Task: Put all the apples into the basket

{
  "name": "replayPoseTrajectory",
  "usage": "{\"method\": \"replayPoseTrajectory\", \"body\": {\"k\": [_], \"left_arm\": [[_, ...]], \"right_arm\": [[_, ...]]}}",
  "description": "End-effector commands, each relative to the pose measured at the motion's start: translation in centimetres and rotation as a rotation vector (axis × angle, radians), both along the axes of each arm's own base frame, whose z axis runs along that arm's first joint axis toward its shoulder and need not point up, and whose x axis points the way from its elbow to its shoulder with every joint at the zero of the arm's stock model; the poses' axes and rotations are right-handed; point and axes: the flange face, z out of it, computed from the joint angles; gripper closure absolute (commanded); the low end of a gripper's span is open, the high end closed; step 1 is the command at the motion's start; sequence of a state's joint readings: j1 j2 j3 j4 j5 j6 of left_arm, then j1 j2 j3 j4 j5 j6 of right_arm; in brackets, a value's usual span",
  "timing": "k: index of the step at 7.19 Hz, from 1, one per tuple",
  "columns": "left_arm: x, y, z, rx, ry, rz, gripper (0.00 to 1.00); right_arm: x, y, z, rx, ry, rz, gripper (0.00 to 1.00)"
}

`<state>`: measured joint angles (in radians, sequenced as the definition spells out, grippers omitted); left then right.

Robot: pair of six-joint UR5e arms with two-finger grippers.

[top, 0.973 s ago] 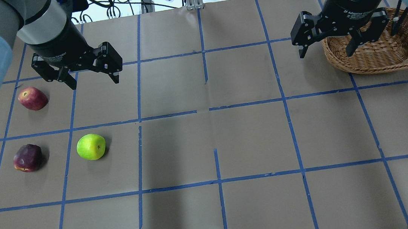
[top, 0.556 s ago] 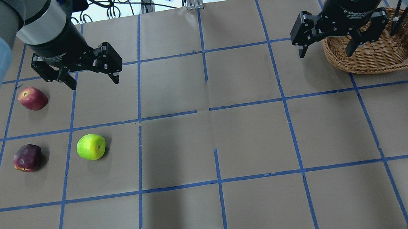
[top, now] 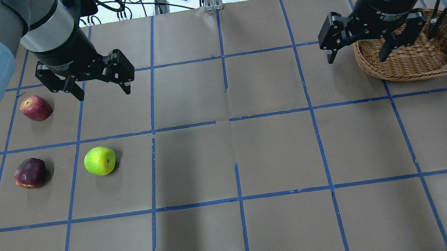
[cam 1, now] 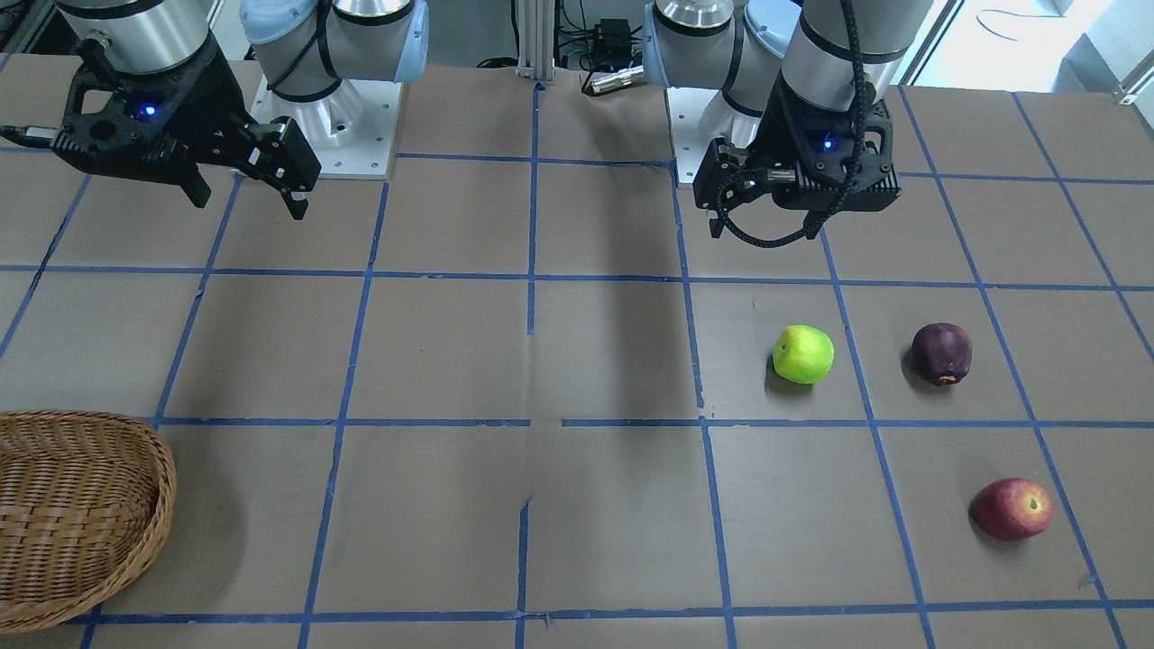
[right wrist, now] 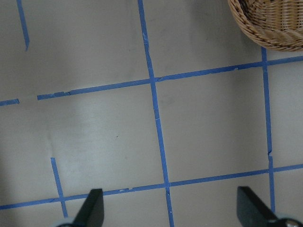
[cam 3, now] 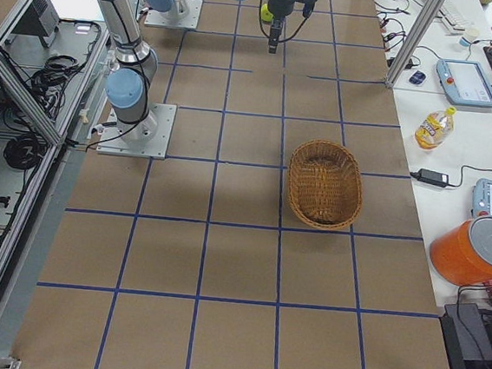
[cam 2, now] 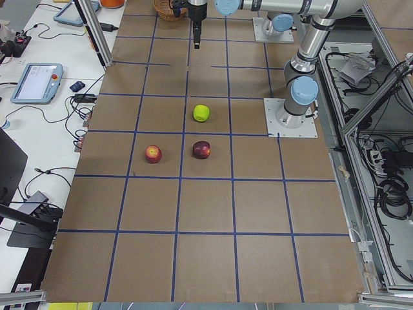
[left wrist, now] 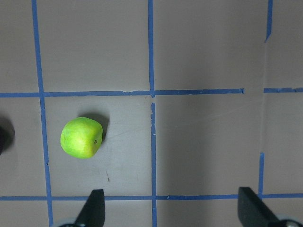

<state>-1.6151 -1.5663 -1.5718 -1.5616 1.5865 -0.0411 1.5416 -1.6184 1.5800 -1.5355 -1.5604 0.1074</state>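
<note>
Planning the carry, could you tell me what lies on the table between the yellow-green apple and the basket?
Only bare tabletop and blue tape lines separate the yellow-green apple from the basket; the overhead view shows it.

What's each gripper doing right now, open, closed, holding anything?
Left gripper: open, holding nothing.
Right gripper: open, holding nothing.

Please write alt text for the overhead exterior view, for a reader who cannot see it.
The red apple, maroon apple and green apple lie at the left of the blue-taped table, far from the wicker basket at the right. The left gripper and right gripper hover open, empty.
</note>
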Motion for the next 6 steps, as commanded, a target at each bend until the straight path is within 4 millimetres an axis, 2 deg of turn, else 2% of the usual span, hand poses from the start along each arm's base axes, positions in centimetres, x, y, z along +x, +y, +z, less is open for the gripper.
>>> {"method": "replayPoseTrajectory", "body": {"k": [1,3,4,5,6], "left_arm": [[0.1,0.0,-0.1,0.002,0.000,-0.001,0.00],[0.4,0.0,-0.3,0.006,-0.005,-0.001,0.00],[1.6,-0.9,-0.9,0.010,-0.005,0.005,0.00],[4.8,-2.3,-2.5,0.047,-0.002,0.024,0.00],[7.6,-3.1,-5.3,0.099,0.014,0.042,0.00]], "right_arm": [[0.0,0.0,0.0,-0.001,0.001,0.000,0.00],[0.0,0.0,0.0,0.000,0.001,0.000,0.00],[0.0,0.0,-0.1,0.002,0.003,0.000,0.00],[0.0,0.0,-0.1,0.002,0.003,-0.002,0.00],[0.0,0.0,-0.2,0.004,-0.005,-0.005,0.00]]}}
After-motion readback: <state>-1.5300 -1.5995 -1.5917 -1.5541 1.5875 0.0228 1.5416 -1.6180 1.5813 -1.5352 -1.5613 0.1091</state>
